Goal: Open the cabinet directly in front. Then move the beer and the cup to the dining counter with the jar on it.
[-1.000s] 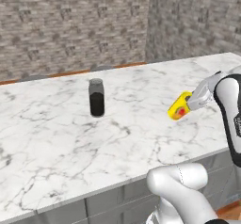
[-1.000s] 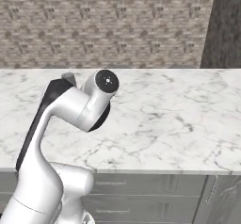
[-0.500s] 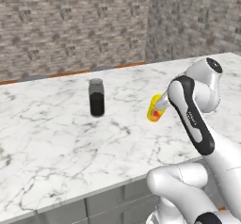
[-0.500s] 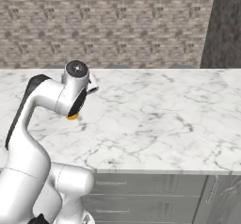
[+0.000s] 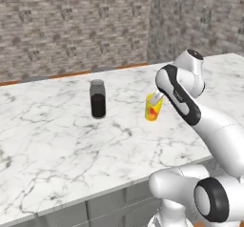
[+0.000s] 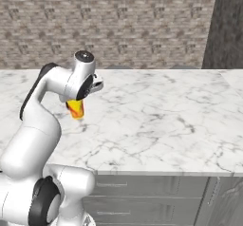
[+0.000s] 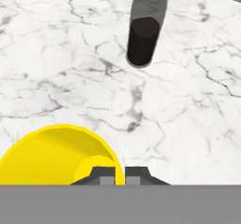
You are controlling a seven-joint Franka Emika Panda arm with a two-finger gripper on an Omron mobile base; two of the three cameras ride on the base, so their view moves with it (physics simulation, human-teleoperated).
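Your two-finger gripper is pinched fully closed on the rim of the small bright yellow cup with the red-orange flame mark, so the cup hangs from one side of its wall rather than being clasped around its body. That explains the hand view: you look down past the dark fingertips into the cup's open yellow mouth, with its far wall cut off at the bottom and left edges. The cup is carried upright, low above the long white marble dining counter with grey veins, and a shadow sits just under it in the right base view; you cannot tell from these views whether its base touches the top yet. The small upright jar with black body and grey top stands near the cup, clearly apart, which marks this as the right counter for setting down.

In the right base view the arm's own wrist covers the upper part of the cup, hiding the grip itself. Judge the remaining drop carefully, since a rim grip may let the cup tilt on contact.
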